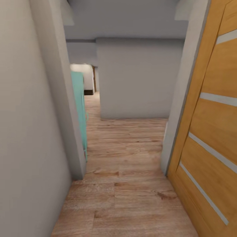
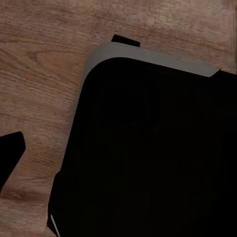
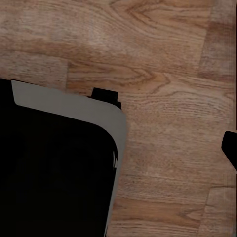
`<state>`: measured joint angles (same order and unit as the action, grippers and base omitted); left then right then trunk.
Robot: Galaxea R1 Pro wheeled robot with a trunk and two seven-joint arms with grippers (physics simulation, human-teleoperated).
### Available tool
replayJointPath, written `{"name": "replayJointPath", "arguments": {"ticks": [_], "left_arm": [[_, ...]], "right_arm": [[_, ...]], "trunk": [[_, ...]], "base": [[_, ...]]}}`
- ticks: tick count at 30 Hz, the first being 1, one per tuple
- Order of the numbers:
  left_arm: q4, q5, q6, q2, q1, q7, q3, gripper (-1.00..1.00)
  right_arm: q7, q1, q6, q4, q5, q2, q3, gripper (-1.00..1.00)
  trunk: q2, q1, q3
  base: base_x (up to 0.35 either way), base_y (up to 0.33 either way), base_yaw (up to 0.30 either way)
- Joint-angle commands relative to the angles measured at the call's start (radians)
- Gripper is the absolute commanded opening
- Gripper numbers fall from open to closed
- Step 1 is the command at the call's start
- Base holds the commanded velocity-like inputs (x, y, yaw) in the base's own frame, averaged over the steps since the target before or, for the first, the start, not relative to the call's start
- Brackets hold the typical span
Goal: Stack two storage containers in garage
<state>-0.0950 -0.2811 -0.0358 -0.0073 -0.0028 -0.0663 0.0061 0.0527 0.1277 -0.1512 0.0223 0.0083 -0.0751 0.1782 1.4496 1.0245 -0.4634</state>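
The two storage containers are out of view. I am in a narrow hallway with a light wood-plank floor (image 1: 131,184). Both wrist cameras look straight down at these planks and at my own black base with its grey rounded rim (image 2: 148,148) (image 3: 54,173). Of my left gripper, one dark fingertip (image 2: 10,158) pokes in at the picture's edge, with nothing on it. A similar dark fingertip (image 3: 230,148) of the right gripper shows at the edge of the right wrist view. How far either pair of jaws stands apart is cut off.
A wooden door with pale stripes (image 1: 214,131) stands close on my right. A plain wall (image 1: 29,131) runs close along my left, with a teal object (image 1: 80,112) past its corner. A grey wall (image 1: 138,79) blocks straight ahead, and the passage continues at the far left.
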Motion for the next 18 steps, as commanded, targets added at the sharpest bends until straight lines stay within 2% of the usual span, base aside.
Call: {"name": "replayJointPath", "arguments": {"ticks": [1, 18], "left_arm": [[0.000, -0.004, -0.003, 0.000, 0.000, -0.003, 0.000, 1.00], [-0.001, -0.004, -0.002, 0.000, 0.000, -0.003, 0.000, 1.00]], "right_arm": [[0.003, 0.001, -0.005, 0.002, 0.001, 0.000, 0.004, 1.00], [0.003, 0.001, -0.005, 0.001, 0.004, 0.000, 0.010, 1.00]], "trunk": [[0.000, 0.001, -0.001], [0.000, 0.001, -0.001]], "base": [[0.321, 0.000, 0.000], [0.321, 0.000, 0.000]]}}
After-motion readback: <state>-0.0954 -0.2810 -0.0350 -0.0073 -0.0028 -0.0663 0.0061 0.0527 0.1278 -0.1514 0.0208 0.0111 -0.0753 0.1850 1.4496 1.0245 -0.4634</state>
